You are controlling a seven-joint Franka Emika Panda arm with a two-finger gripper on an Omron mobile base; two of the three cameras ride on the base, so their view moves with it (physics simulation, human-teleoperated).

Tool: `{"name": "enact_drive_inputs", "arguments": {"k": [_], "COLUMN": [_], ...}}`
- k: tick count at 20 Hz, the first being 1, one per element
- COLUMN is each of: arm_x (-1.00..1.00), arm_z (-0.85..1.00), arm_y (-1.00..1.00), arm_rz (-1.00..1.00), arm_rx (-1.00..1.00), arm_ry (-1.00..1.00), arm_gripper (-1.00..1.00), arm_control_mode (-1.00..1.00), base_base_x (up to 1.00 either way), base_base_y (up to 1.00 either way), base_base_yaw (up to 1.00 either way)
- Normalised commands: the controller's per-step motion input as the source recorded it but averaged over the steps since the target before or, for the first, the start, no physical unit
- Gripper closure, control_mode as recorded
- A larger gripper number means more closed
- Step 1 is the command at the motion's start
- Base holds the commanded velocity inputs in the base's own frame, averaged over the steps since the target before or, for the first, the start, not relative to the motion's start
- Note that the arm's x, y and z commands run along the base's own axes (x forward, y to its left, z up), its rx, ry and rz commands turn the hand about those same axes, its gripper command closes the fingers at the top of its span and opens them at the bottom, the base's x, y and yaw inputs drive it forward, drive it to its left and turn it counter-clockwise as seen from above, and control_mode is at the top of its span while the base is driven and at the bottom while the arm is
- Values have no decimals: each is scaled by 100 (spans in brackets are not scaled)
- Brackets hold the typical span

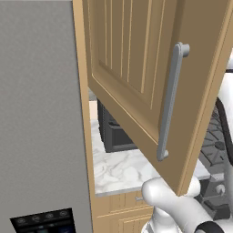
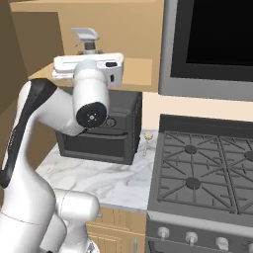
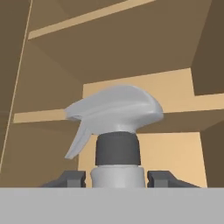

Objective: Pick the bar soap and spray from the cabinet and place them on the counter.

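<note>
Right up against the hand camera stands the spray bottle (image 3: pixel 117 131), its grey trigger head and dark collar between the two finger tips, one just left and one just right of its white neck. The gripper (image 3: pixel 117 178) does not look clamped on that neck, the tips standing just clear of its sides, though the rest is cut off at the bottom of the picture. The bottle sits upright inside the cabinet (image 3: pixel 52 87), with shelf boards behind it.

To do this step well, I judge the arm should keep the bottle upright, lift it only enough to free it from the shelf, and draw it straight back out of the opening before lowering toward the counter (image 2: pixel 99 180), clear of the open door (image 1: pixel 132 68) and the dark toaster oven (image 2: pixel 101 131) below.

Left base view gives the swung-out grooved door with its long grey bar handle (image 1: pixel 170 102), marble beneath it and a grey refrigerator side (image 1: pixel 41 113) at far left. Right base view instead shows the arm reaching up to the shelf, the spray head (image 2: pixel 85 37) peeking above the hand, and the stove grates (image 2: pixel 207 173) to the right. I cannot make out the bar soap anywhere.
</note>
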Motion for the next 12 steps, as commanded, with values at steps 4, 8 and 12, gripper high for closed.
{"name": "enact_drive_inputs", "arguments": {"k": [4, 8, 12], "arm_x": [-95, -98, -93], "arm_z": [0, -3, -8], "arm_y": [0, 0, 0], "arm_rz": [0, 0, 0], "arm_rx": [0, 0, 0], "arm_ry": [0, 0, 0], "arm_gripper": [100, 100, 100], "arm_control_mode": [-100, -100, -100], "base_base_x": [0, 0, 0], "base_base_y": [0, 0, 0], "base_base_yaw": [0, 0, 0]}}
